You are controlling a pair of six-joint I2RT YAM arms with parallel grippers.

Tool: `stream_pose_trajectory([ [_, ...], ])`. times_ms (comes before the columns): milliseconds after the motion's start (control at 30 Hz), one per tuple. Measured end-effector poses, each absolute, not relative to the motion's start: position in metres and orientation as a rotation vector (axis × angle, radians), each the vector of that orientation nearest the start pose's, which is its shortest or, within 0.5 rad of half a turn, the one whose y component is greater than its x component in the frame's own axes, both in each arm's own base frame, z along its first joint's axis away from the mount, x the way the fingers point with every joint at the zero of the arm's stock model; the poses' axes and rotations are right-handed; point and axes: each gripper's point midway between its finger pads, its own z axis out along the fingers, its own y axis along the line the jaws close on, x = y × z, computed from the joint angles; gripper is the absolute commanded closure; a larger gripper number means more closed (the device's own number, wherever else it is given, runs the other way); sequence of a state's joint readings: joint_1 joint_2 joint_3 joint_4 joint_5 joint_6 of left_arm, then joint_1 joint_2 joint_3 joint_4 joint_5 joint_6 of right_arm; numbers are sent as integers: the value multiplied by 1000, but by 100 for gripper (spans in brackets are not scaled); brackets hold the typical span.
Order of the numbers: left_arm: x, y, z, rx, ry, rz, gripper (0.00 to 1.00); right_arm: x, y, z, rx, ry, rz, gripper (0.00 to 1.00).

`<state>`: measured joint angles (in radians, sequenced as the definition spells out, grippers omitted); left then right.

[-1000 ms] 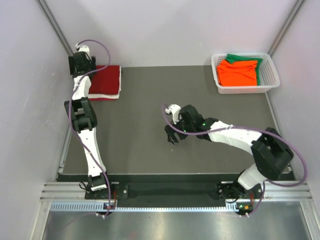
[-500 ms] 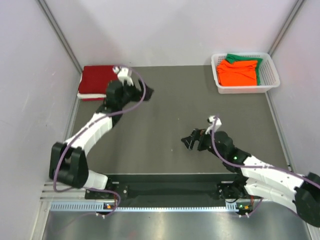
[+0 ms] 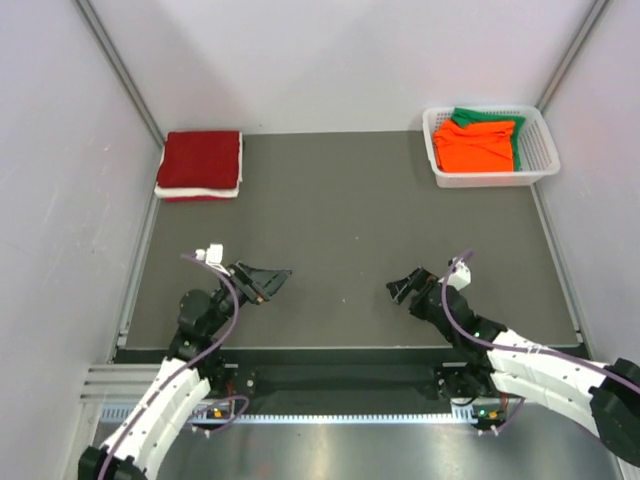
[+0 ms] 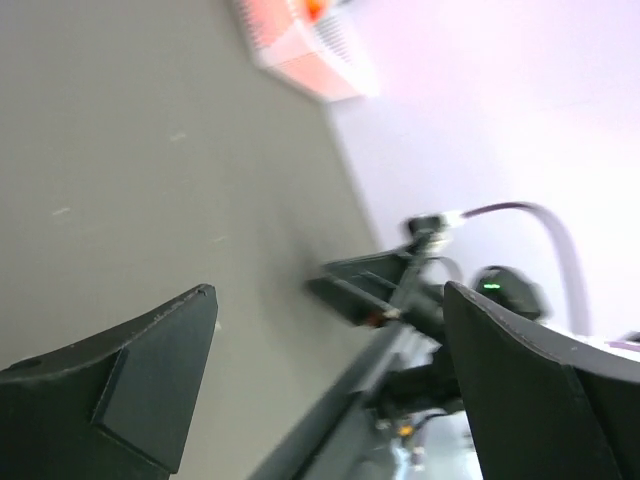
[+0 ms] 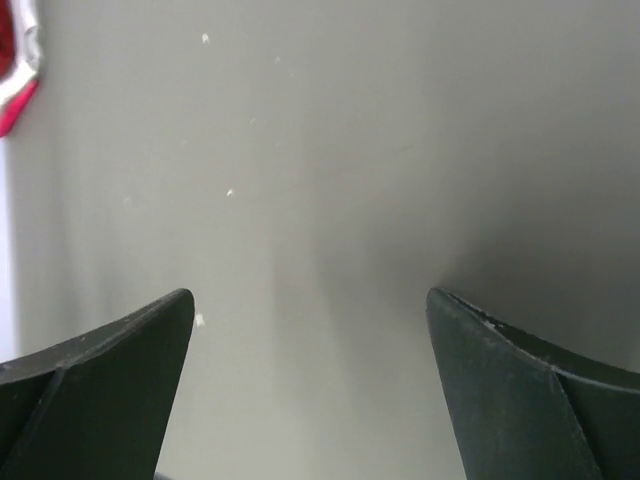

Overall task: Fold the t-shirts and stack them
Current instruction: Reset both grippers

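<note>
A folded dark red t-shirt [image 3: 201, 160] lies on a folded white t-shirt [image 3: 196, 191] at the table's back left corner; its edge shows in the right wrist view [image 5: 12, 70]. An orange t-shirt [image 3: 477, 145] and a green t-shirt [image 3: 495, 116] lie in the white basket [image 3: 536, 150] at the back right. My left gripper [image 3: 272, 279] is open and empty near the front left, pulled back to its base. My right gripper [image 3: 404, 288] is open and empty near the front right. Both hover over bare mat.
The dark grey mat [image 3: 340, 220] covers the table between grey side walls. The basket with orange cloth also shows blurred in the left wrist view [image 4: 300, 45]. The right arm [image 4: 420, 290] shows in the left wrist view. A metal rail [image 3: 340, 400] runs along the front edge.
The left arm has pulled back from the red and white stack to the front left, empty. The right arm has also drawn back toward its base, gripper open.
</note>
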<state>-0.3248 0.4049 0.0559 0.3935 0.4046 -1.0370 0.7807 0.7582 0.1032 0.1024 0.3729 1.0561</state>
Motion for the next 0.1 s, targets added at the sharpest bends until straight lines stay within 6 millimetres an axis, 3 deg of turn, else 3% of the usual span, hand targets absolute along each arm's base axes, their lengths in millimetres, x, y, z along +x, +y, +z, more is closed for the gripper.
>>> stream_pose_trajectory([
  [100, 192, -176, 208, -256, 1578, -1463, 2, 210, 168, 47, 565, 2054, 781, 0],
])
